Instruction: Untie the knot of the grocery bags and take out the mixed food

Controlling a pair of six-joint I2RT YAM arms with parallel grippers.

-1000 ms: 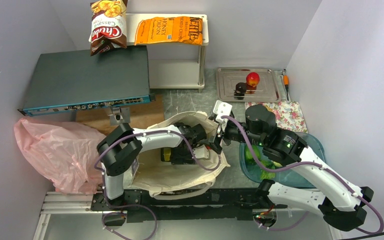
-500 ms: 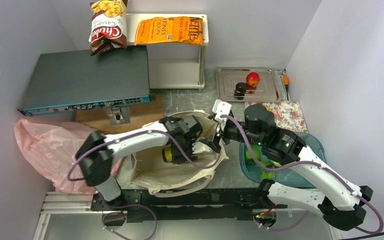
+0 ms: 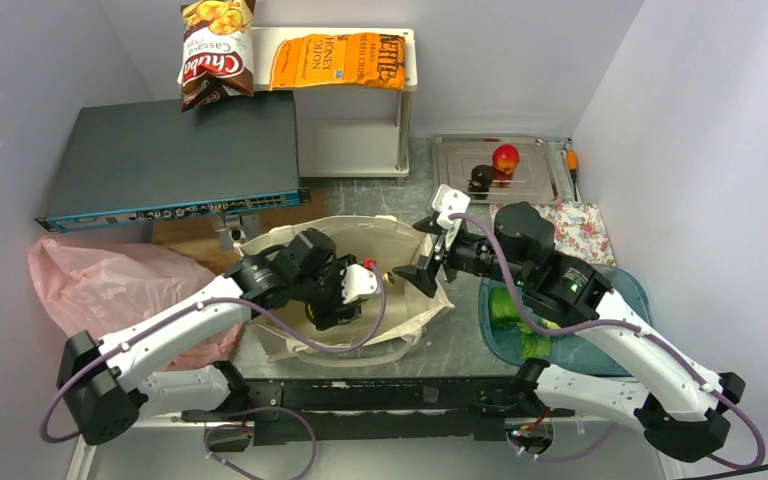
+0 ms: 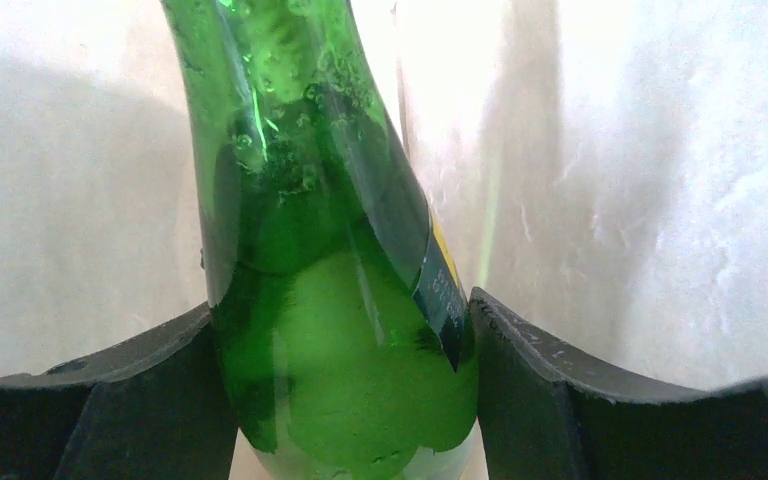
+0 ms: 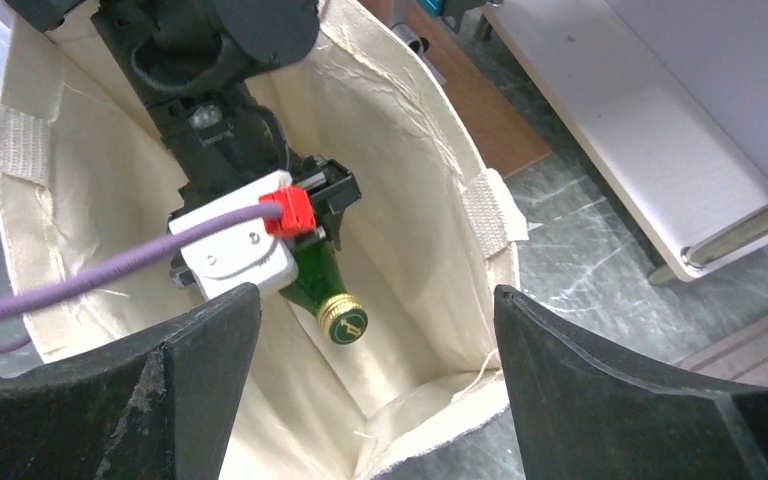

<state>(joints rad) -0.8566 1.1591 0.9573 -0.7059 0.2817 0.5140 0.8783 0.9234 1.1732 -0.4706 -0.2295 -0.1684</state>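
Observation:
In the top view the beige canvas tote (image 3: 406,240) stands open at the middle of the table. My left gripper (image 4: 340,305) reaches down inside it, shut on the body of the green bottle (image 4: 320,300). The bottle's neck and gold cap (image 5: 343,320) point toward the tote's right wall. My right gripper (image 5: 375,300) hangs open over the tote's right rim, holding nothing. The pink plastic bag (image 3: 110,295) lies crumpled at the left; its knot is not visible. Two chip bags (image 3: 217,50) (image 3: 338,60) lie on the back shelf. A red fruit (image 3: 505,157) sits on the metal tray, and leafy greens (image 3: 520,322) lie in the teal bin.
A dark grey flat box (image 3: 175,160) fills the back left, a white shelf (image 3: 400,100) the back middle. The metal tray (image 3: 455,175) also holds a dark object (image 3: 481,177). A floral cloth (image 3: 575,228) and the teal bin (image 3: 635,290) lie at the right.
My left arm has drawn back to the left and its gripper has risen with the bottle. The tote's mouth now stands wider and more upright. The right gripper has shifted slightly up.

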